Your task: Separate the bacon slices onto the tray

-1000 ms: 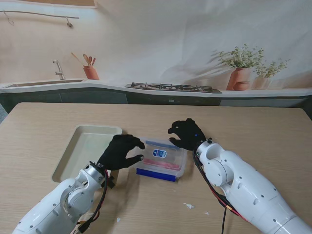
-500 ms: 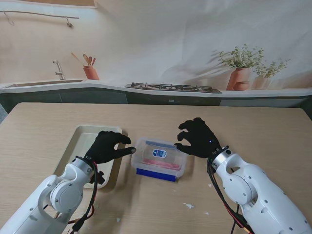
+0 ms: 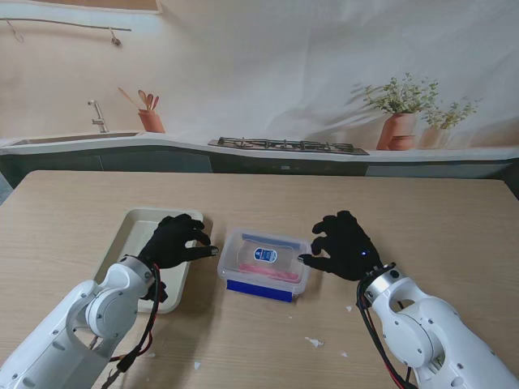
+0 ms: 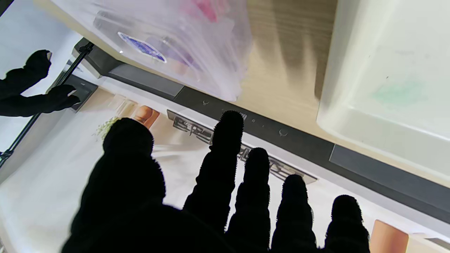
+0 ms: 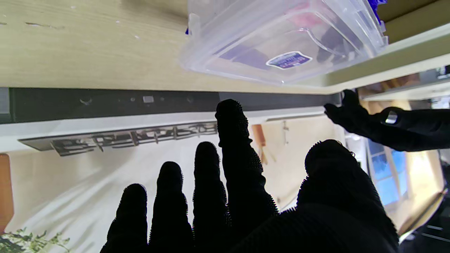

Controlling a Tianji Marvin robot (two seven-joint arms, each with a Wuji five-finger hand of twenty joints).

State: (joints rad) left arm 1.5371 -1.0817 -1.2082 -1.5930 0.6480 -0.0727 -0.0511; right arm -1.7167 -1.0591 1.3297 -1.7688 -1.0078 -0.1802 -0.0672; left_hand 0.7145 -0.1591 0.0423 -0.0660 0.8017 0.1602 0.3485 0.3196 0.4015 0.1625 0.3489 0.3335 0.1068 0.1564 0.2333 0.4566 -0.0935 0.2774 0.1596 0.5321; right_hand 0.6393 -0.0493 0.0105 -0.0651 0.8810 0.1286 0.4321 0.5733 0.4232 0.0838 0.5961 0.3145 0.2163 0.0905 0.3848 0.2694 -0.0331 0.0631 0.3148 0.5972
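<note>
Both robot hands are drawing apart from the lidded bacon box (image 3: pixel 264 263): left robot hand (image 3: pixel 178 241) hovering over the tray (image 3: pixel 130 235), right robot hand (image 3: pixel 345 245) beside it, fingers spread, holding nothing.

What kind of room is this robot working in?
It looks like a kitchen, though the far wall may be a printed backdrop. Beyond the table there is a sink with a tap, a gas hob and a pot of utensils.
</note>
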